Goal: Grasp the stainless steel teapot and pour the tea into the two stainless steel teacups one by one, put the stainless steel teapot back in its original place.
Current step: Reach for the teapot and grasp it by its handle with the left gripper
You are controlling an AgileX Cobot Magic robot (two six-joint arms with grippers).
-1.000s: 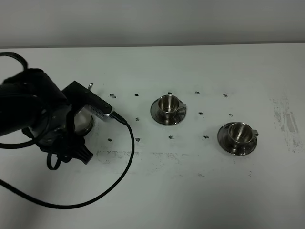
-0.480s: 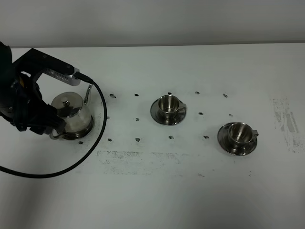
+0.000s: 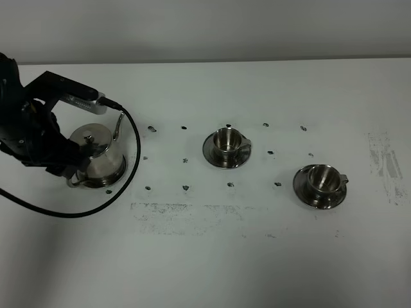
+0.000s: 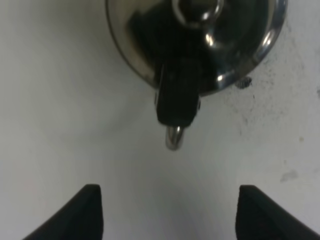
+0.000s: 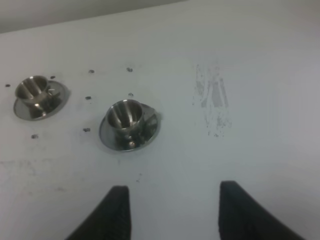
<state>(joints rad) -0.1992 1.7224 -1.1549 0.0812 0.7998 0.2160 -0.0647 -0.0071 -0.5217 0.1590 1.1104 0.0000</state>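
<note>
The stainless steel teapot stands upright at the table's left, lid on, spout toward the far side. My left arm hangs beside it on the left. In the left wrist view my left gripper is open, and the teapot's handle lies just beyond its fingertips, outside them. The two stainless steel teacups sit on saucers at the middle and right. My right gripper is open above the table well away from the cups. No tea shows.
A black cable loops from the left wrist camera around the teapot's right side and front and runs off the left edge. Small dark marks dot the white table between teapot and cups. A scuffed patch is at the far right.
My left arm swung back to the left and off the teapot, which it covered a second ago. The cable loop followed it. Cups have not moved.
</note>
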